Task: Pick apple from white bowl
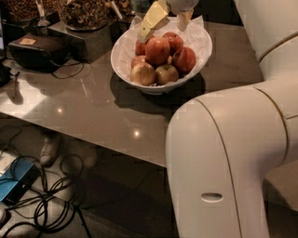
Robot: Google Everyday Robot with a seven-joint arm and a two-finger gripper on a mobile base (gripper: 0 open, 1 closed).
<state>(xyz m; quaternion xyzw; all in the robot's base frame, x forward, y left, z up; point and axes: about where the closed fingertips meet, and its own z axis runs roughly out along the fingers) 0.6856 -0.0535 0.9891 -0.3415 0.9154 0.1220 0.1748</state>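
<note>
The white bowl (201,42) stands on the grey table, lined with white paper and holding several apples. The large deep red apple (157,50) lies on top in the middle, with other red apples to its right and pale ones (143,73) in front. My gripper (167,21) hangs over the bowl's far side, just above the apples. It is open and empty, one yellowish finger (151,19) at the left and the other finger (184,18) at the right. The red apple lies just below and in front of the fingertips.
My white arm (223,158) fills the right foreground. A black box (39,51) with a cable and jars of snacks (84,11) stand at the table's (93,107) back left. Cables and a blue device (16,181) lie on the floor.
</note>
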